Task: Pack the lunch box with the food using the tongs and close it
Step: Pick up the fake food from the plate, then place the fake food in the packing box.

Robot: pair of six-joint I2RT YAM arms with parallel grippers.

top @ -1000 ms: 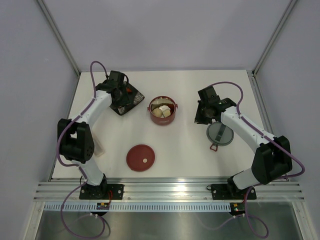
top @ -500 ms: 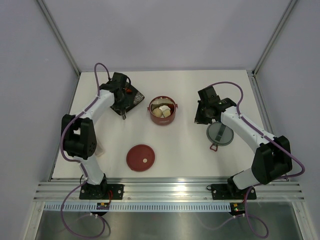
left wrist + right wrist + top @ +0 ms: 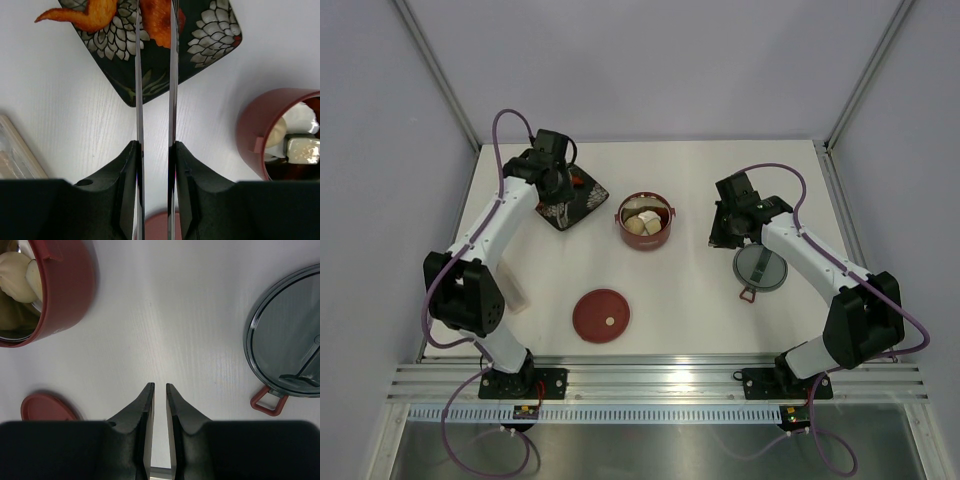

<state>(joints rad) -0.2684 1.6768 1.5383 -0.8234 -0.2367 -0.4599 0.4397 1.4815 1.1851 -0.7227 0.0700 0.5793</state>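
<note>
The tongs (image 3: 138, 75) run off the top edge of the left wrist view, tips unseen, as do the patterned black tray (image 3: 210, 55) and the orange food (image 3: 95, 15) on it. The lunch box (image 3: 255, 135) is cropped at that view's right edge and at the right wrist view's top-left corner. There the grey lid (image 3: 285, 340) is cut at the right, and the red lid (image 3: 45, 407) is half hidden behind the right gripper (image 3: 160, 390). A pale object (image 3: 15, 150) at the left wrist view's left edge is too cropped to identify.

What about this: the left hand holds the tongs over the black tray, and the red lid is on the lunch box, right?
No: the red lid lies on the table, off the open lunch box, as the top view shows. The left hand holds the tongs over the black tray.
</note>
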